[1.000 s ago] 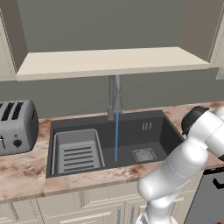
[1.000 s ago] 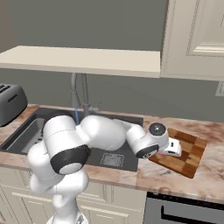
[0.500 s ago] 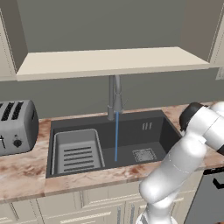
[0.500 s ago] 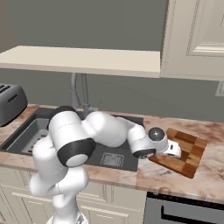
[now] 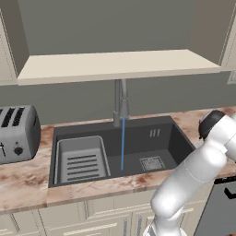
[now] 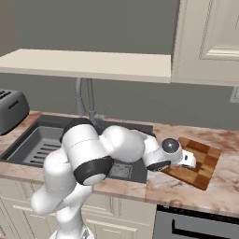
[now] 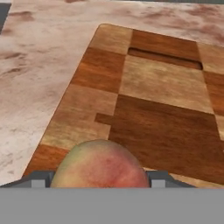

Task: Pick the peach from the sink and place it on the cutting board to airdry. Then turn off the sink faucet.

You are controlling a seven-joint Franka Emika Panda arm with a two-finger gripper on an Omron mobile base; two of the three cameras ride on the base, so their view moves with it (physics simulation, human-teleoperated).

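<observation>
In the hand view the orange-red peach [image 7: 101,166] with its yellowish top sits between my gripper [image 7: 99,180] fingertips, which are shut on it. It hangs low over the near left part of the checkered wooden cutting board [image 7: 166,109]. From the right base view my gripper [image 6: 190,160] reaches over the cutting board [image 6: 207,161] on the counter right of the sink [image 6: 28,140]. The sink faucet [image 5: 120,103] stands behind the dark sink [image 5: 138,138], and a blue stream of water [image 5: 122,143] runs from its spout into the basin.
A ribbed grey tray insert [image 5: 82,159] fills the sink's left half and a square drain grate [image 5: 151,163] lies right of the stream. A toaster [image 5: 16,133] stands on the left counter. A shelf [image 5: 115,64] overhangs the faucet. Marble counter [image 7: 39,65] surrounds the board.
The arm has stretched further right and the hand has moved onto the cutting board with the peach. The water keeps running.
</observation>
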